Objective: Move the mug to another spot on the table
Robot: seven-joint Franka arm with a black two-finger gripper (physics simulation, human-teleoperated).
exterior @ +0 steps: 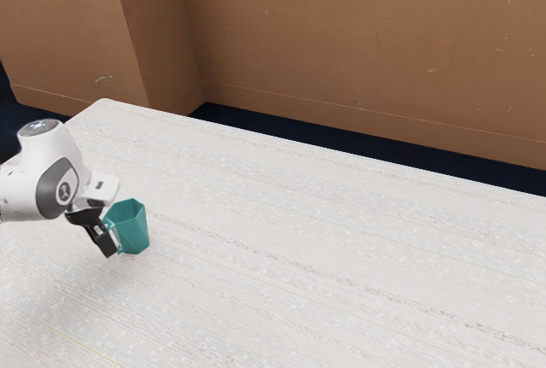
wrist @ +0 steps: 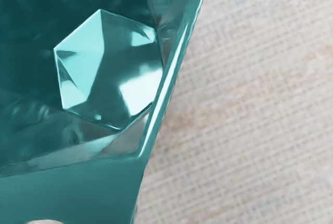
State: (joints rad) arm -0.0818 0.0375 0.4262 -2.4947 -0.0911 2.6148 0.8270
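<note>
Teal faceted mug (exterior: 130,227): where does it sit?
— Right against the black gripper (exterior: 104,233), off to one side of the hand, on or just above the pale grainy table (exterior: 341,248); I can't say which.
Is the hand clamped on it?
— Closed on its handle or slack, I cannot tell.
Which step?
— The grasp, I'd judge. Next it needs a sure hold, a lift clear, then travel well away from the hand's present place.
Its looks?
— Glossy, angular walls tapering down to a six-sided floor.

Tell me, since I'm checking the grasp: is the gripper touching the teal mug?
Cannot tell. In the exterior view the gripper overlaps the handle of the teal mug, but contact is not plain.
</note>
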